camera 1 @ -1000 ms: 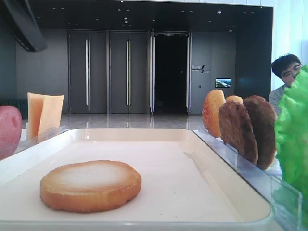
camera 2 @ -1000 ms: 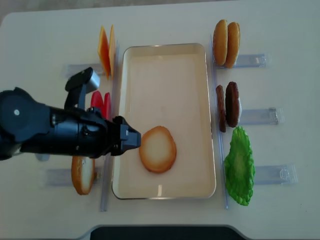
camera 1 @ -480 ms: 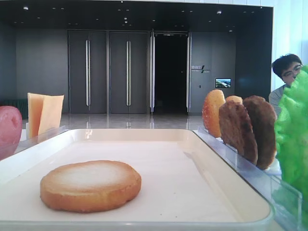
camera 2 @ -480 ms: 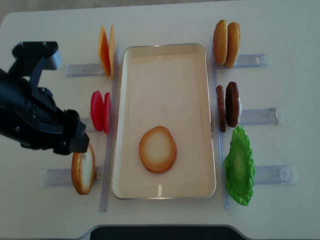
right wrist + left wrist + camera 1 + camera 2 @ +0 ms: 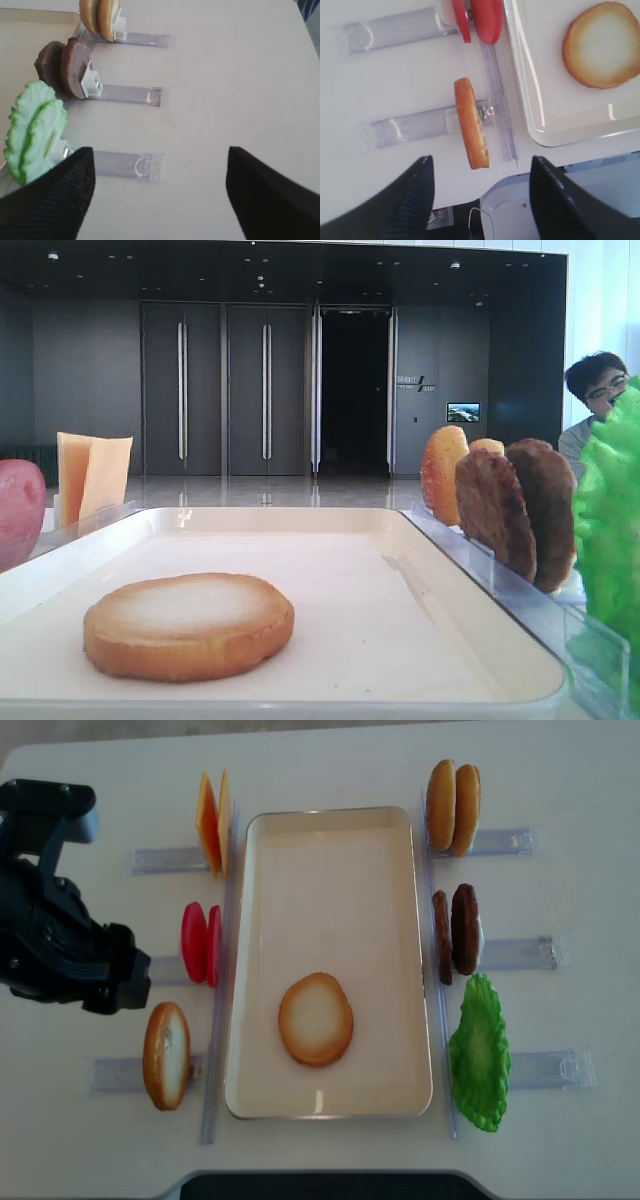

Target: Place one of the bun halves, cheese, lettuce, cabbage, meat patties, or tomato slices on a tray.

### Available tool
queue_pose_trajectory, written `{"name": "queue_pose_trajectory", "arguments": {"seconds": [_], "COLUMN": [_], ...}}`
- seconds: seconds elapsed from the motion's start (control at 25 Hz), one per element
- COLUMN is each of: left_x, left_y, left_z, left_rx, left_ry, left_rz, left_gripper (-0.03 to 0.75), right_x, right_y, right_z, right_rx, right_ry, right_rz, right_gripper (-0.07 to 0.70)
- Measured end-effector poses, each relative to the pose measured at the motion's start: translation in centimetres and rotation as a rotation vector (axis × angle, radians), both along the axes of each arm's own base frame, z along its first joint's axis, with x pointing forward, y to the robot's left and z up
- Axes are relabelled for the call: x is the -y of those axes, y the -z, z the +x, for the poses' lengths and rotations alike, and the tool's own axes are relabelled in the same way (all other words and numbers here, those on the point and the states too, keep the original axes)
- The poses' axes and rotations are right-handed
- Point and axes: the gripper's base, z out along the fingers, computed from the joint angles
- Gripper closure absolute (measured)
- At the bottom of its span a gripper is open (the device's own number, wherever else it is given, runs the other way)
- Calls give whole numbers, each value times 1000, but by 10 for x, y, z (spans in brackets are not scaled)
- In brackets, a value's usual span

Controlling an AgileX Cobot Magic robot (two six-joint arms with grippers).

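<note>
One bun half (image 5: 315,1019) lies flat, pale face up, on the cream tray (image 5: 330,850), free of both grippers. My left gripper (image 5: 482,200) is open and empty. It hovers left of the tray, over the table, near a second bun half (image 5: 471,122) standing on edge in its clear holder. In the overhead view the left arm (image 5: 70,955) sits beside the tomato slices (image 5: 200,942). My right gripper (image 5: 157,195) is open and empty over bare table, right of the lettuce (image 5: 32,130). Cheese (image 5: 212,820) and meat patties (image 5: 455,928) stand in holders. Cabbage is out of view.
Clear plastic holders (image 5: 520,952) line both long sides of the tray. Two more buns (image 5: 452,792) stand at the back right. A person (image 5: 592,390) sits behind the table on the right. The table's front edge (image 5: 530,165) lies well clear of my left gripper.
My left arm has drawn back to the left, away from the bun half on the tray. The bun half stays where it lay. Nothing else has moved.
</note>
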Motion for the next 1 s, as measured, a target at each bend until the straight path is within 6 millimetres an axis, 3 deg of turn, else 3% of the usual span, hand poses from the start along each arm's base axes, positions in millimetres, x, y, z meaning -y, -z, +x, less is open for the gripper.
{"name": "queue_pose_trajectory", "arguments": {"seconds": [0.32, 0.6, 0.84, 1.0], "left_x": [-51, -92, -94, -91], "left_y": [0, 0, -3, -7], "left_z": [13, 13, 9, -6], "left_rx": [-2, -7, 8, 49], "left_ry": [-183, -291, -286, -283], "left_rz": [19, 38, 21, 13], "left_gripper": [255, 260, 262, 263], "right_x": [0, 0, 0, 0], "right_y": [0, 0, 0, 0], "right_z": [0, 0, 0, 0], "right_rx": [0, 0, 0, 0], "right_ry": [1, -1, -1, -1], "right_rz": [-1, 2, 2, 2], "right_gripper": [86, 86, 86, 86]}}
